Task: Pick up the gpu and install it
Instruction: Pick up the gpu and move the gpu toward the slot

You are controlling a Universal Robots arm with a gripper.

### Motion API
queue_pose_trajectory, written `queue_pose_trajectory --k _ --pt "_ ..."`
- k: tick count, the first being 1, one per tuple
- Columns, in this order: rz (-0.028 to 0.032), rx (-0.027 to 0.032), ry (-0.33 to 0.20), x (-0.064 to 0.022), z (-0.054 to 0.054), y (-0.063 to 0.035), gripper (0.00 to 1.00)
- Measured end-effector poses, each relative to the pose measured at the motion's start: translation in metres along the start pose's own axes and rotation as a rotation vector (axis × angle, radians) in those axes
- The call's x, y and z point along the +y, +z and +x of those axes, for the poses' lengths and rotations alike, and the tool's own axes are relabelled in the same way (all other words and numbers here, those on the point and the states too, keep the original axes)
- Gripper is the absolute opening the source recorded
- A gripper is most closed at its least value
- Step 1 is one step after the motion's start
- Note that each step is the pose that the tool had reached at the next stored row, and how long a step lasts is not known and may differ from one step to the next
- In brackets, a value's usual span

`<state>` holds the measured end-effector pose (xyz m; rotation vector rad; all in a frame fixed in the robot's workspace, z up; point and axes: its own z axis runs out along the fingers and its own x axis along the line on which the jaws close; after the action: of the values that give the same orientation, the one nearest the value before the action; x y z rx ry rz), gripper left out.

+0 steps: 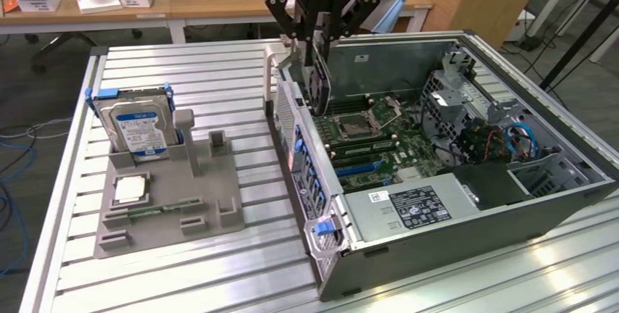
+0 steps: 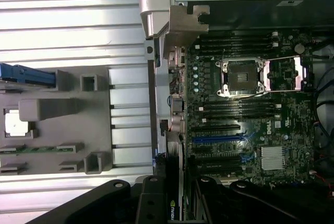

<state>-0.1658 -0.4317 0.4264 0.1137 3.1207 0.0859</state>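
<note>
The gripper [image 1: 314, 43], in the upper middle of the exterior view, grasps the gpu [image 1: 322, 81] over the open computer case [image 1: 464, 237]. The pickup is done, but it is not yet seated.

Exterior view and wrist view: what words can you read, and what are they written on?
"ROBOTIQ": on the body of the gripper.
"DELL": sideways on the motherboard.
"NVIDIA": on the gpu held in the gripper.
Blue label on the hard drive: too small to read.
Sticker on the power supply: too small to read.
</note>
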Motion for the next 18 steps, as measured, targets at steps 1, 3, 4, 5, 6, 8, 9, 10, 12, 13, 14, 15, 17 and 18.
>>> queue_pose_trajectory --k 1,3,4,5,6,8,9,10,12,13,14,15,17,18 --pt "0.0 0.0 0.0 0.0 -0.001 0.0 0.26" --pt "0.0 0.0 0.0 0.0001 -0.002 0.0 0.26" --pt "0.0 0.0 0.0 0.0002 -0.003 0.0 0.26" --pt "0.0 0.0 0.0 0.0002 -0.003 0.0001 0.26" --pt "0.0 0.0 0.0 0.0003 -0.004 0.0001 0.26" --pt "0.0 0.0 0.0 0.0003 -0.005 0.0001 0.26" --pt "-0.0001 0.0 0.0 0.0004 -0.006 0.0001 0.26" --pt "0.0 0.0 0.0 0.0004 -0.006 0.0001 0.26" --pt "-0.0001 -0.0001 0.0 0.0005 -0.008 0.0002 0.26" --pt "0.0 0.0 0.0 0.0006 -0.008 0.0002 0.26" --pt "0.0001 0.0 0.0 0.0006 -0.009 0.0001 0.26" --pt "0.0 0.0 0.0 0.0007 -0.009 0.0002 0.26" --pt "0.0 -0.0001 0.0 0.0008 -0.011 0.0002 0.26" --pt "0.0 0.0 0.0 0.0008 -0.011 0.0002 0.26"
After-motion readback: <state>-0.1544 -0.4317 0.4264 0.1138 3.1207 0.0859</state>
